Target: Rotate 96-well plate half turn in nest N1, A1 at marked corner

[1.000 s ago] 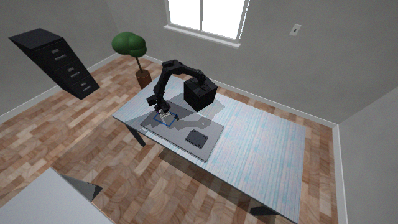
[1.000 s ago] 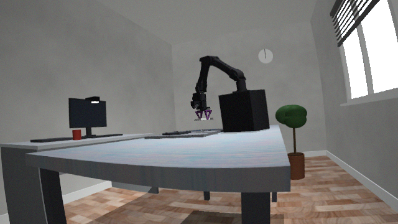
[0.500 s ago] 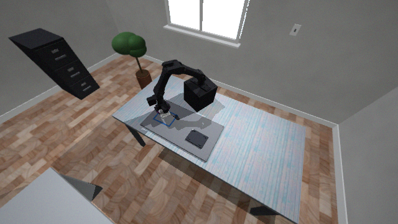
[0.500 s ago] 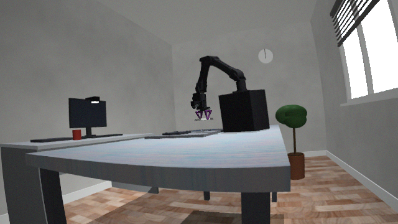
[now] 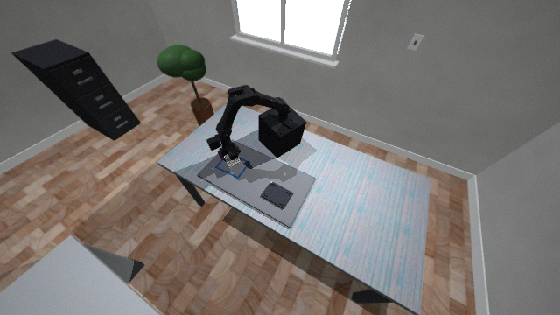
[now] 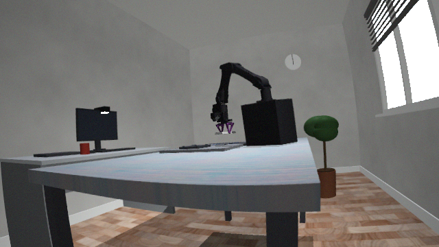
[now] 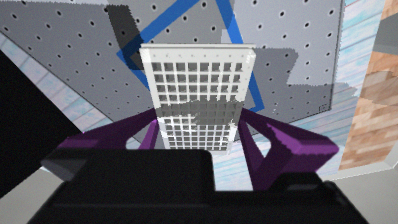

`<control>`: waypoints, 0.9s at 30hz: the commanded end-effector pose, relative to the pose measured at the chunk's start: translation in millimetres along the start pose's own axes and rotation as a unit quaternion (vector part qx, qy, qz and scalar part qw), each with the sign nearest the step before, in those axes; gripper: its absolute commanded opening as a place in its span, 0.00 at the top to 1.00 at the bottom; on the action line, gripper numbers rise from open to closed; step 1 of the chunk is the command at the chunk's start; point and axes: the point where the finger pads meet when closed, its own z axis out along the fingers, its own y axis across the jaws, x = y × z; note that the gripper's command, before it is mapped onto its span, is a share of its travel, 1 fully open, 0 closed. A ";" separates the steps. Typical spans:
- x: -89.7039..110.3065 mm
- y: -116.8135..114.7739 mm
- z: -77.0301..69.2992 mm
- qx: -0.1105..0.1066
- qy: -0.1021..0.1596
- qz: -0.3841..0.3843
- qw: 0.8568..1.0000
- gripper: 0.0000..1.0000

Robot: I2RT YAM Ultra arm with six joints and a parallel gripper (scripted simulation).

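Plate, white, 96 wells in a grid, was held in the air between the purple fingers, which pinched it across its two long sides. Well openings faced up toward the wrist camera. A band across the middle of the grid lay in shadow from the gripper body. The cut-off corner could not be made out at this resolution.

Gripper hung from the black arm, fingers pointing down, plate clear of the deck in the exterior view. Below it lay the blue taped outline B1, skewed relative to the plate's edges, on the grey perforated deck. In the top view the plate sat over that blue outline at the deck's left end.

Nest N1, a dark square fixture, stood well apart toward the deck's other end, nothing in it.

Deck rested on a pale striped table. Arm rose from a black box base near the table's back edge. Beyond: potted plant, black filing cabinet, window. Exterior view showed a second desk with monitor and red cup, and a round wall clock.
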 end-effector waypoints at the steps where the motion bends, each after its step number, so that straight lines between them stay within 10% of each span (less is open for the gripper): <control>1: -0.8 -6.3 -4.4 0.010 -0.002 -0.001 1.000 1.00; 27: -0.8 -6.5 11.0 0.010 -0.002 -0.001 1.000 1.00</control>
